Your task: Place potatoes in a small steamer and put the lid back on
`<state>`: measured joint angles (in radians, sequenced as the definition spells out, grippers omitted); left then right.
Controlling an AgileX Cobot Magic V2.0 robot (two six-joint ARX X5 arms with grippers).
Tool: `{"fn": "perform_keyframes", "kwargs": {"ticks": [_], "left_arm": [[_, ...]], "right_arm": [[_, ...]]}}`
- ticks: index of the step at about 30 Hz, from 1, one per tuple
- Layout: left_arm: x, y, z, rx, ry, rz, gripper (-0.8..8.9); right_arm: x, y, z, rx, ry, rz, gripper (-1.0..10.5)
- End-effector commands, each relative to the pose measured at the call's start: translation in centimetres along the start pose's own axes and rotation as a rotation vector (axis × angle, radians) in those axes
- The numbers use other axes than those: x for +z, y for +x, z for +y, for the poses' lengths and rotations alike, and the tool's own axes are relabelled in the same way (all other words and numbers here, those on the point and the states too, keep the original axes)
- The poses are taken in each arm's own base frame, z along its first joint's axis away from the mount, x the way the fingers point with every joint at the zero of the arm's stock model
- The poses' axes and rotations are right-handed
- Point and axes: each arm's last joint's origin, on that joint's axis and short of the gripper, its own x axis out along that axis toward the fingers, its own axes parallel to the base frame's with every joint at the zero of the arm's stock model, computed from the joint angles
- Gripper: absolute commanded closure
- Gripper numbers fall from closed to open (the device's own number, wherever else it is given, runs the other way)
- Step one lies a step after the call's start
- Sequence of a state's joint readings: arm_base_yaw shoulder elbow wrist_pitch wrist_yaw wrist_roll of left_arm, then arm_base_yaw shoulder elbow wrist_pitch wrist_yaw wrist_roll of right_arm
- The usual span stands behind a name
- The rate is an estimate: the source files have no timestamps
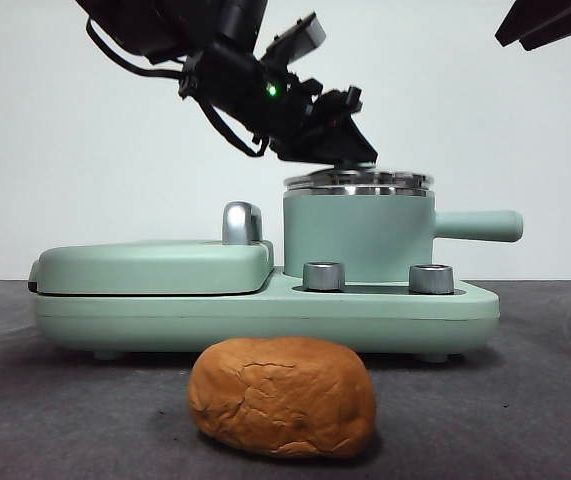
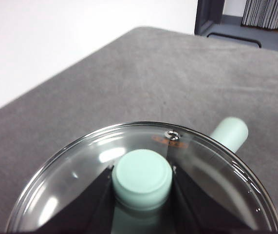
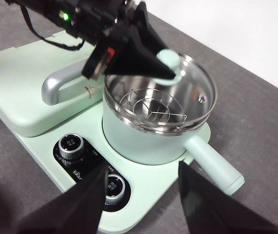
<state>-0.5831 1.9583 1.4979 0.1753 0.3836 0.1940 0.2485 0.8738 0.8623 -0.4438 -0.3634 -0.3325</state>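
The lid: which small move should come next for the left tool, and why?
Probably lift the lid straight up and carry it aside. The left tool is shut on its knob, the lid sits on the small steamer, and the potato lies on the table in front, so the pot must be opened first.

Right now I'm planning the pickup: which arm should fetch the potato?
Right. The left gripper is shut on the knob of the lid, which is still on the small steamer. The right gripper hangs open above the dials, holding nothing. The potato lies on the table in front of the appliance.
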Motion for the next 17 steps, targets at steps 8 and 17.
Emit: {"fn": "perform_keyframes", "kwargs": {"ticks": [8,17], "left_arm": [[5.8,-3.7,-0.7,0.019,0.039,-0.147,8.07],[9.4,-8.3,-1.3,0.145,0.017,-0.161,8.04]], "right_arm": [[0.6,-0.1,-0.1,0.001,0.004,-0.017,7.2],[0.6,-0.1,-0.1,0.002,0.003,-0.017,7.2]]}}
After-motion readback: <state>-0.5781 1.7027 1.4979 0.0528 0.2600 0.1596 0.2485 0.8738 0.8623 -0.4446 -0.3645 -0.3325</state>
